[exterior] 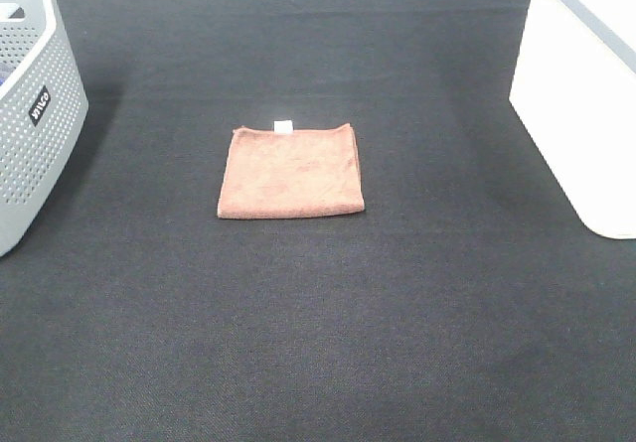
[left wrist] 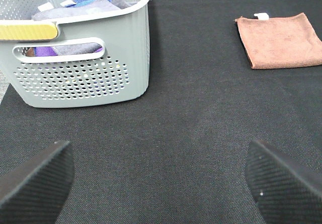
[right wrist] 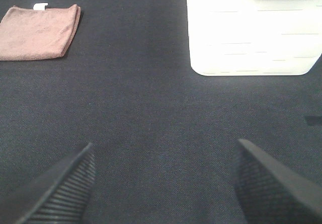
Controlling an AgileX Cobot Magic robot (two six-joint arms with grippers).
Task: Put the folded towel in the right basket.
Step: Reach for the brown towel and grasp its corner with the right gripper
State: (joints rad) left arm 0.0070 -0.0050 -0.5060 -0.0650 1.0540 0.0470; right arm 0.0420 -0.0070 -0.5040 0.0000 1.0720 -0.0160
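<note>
The folded towel (exterior: pixel 290 172), a rust-brown square with a small white tag on its far edge, lies flat on the black mat at the middle. It also shows in the left wrist view (left wrist: pixel 280 40) and the right wrist view (right wrist: pixel 39 31). The right basket (exterior: pixel 586 104), large and white, stands at the right edge; its side shows in the right wrist view (right wrist: pixel 251 32). My left gripper (left wrist: pixel 158 181) is open and empty above bare mat, well short of the towel. My right gripper (right wrist: pixel 163 183) is open and empty, short of the white basket. Neither gripper shows in the exterior view.
A grey perforated basket (exterior: pixel 30 114) with a black label stands at the left edge; in the left wrist view (left wrist: pixel 80 48) it holds several folded cloths. The black mat (exterior: pixel 318 343) covers the whole table.
</note>
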